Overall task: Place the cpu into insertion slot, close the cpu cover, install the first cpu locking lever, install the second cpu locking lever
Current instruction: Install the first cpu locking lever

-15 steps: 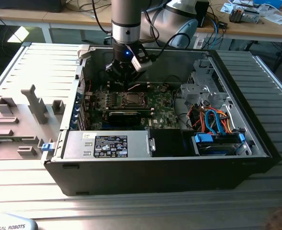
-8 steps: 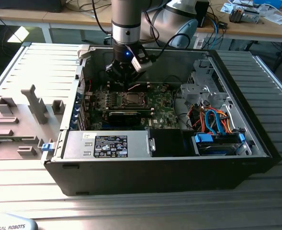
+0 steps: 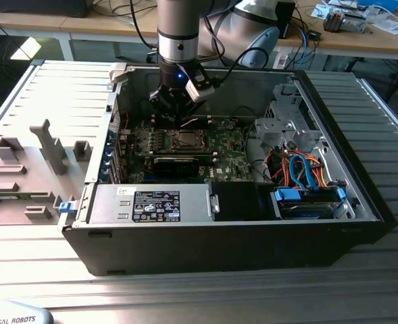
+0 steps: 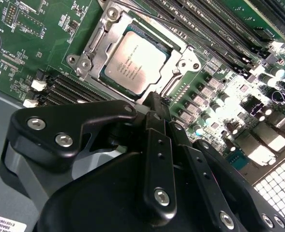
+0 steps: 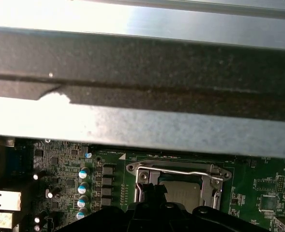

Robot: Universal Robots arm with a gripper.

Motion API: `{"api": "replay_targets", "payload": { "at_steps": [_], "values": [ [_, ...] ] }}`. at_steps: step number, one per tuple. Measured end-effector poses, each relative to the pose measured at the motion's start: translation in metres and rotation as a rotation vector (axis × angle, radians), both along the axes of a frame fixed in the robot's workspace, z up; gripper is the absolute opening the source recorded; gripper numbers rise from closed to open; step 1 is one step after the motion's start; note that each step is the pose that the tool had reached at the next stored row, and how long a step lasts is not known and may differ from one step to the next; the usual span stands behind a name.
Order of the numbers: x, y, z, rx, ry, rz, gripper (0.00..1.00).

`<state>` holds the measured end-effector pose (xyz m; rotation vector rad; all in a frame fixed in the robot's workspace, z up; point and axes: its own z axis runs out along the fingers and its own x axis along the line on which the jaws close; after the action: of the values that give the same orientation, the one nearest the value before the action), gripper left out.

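Second wrist view: silvery square cpu (image 4: 136,62) seated under stamped-metal cpu cover (image 4: 178,54); black gripper (image 4: 154,104) fingers together, empty.

Silver-grey arm (image 3: 178,27), black screwed gripper (image 4: 154,104)

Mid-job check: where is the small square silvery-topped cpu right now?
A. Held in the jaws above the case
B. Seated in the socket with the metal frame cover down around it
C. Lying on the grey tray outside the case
B: in the second wrist view the small square silvery-topped cpu sits in the socket, framed by the thin silvery metal cover plate lying flat around it.
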<state>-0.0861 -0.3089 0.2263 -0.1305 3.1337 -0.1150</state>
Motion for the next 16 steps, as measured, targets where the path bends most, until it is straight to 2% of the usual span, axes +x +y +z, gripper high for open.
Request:
{"api": "replay_targets", "payload": {
  "at_steps": [4,8,16],
  "values": [
    [0.0000,0.0000,-0.0005,0.0032,-0.0002,0.000,0.11],
    [0.0000,0.0000,-0.0009,0.0535,-0.0001,0.000,0.11],
    [0.0005,0.0000,-0.0027,0.0547,0.0000,-0.001,0.11]
  ]
}}
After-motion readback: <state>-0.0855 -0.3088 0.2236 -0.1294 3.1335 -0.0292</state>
